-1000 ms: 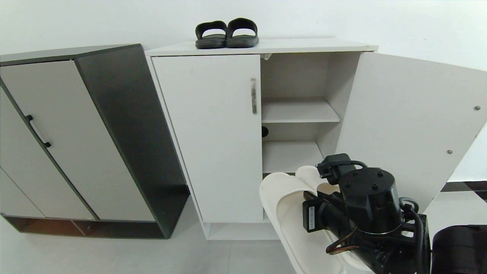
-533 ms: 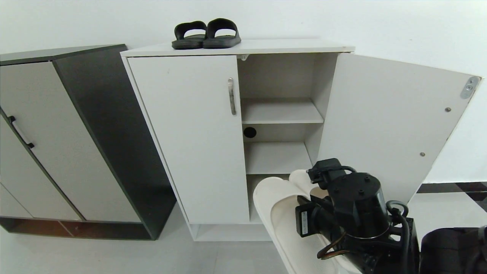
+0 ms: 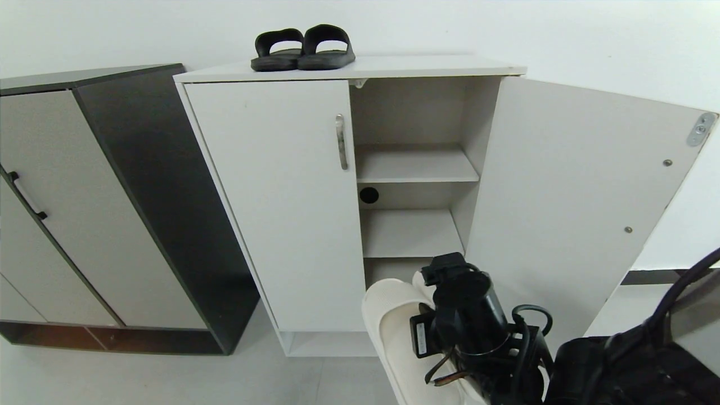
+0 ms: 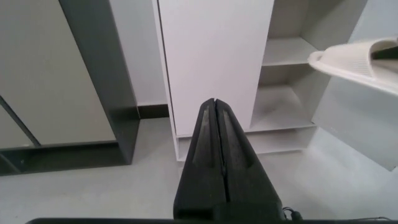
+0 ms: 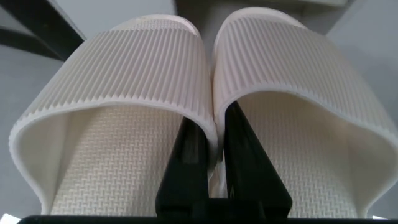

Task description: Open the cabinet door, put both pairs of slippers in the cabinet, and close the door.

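The white cabinet [image 3: 281, 197] has its left door closed and its right door [image 3: 562, 191] swung wide open, showing two bare shelves [image 3: 413, 166] and a bottom compartment. A pair of black slippers [image 3: 304, 48] rests on the cabinet top. My right gripper [image 5: 214, 134] is shut on the inner edges of a pair of white slippers [image 3: 388, 320], side by side, toes toward the bottom opening and just in front of it. My left gripper [image 4: 214, 102] is shut on nothing, low over the floor, facing the closed left door; the white slippers [image 4: 354, 59] show beyond it.
A dark grey cabinet [image 3: 140, 197] with a black handle stands to the left of the white one, angled. The open door stands close on the right side of my right arm. Grey floor [image 3: 253, 377] lies in front.
The head camera shifted, sliding the scene left. Since half a second ago my right arm has dropped and moved left with the white slippers, toward the bottom opening.
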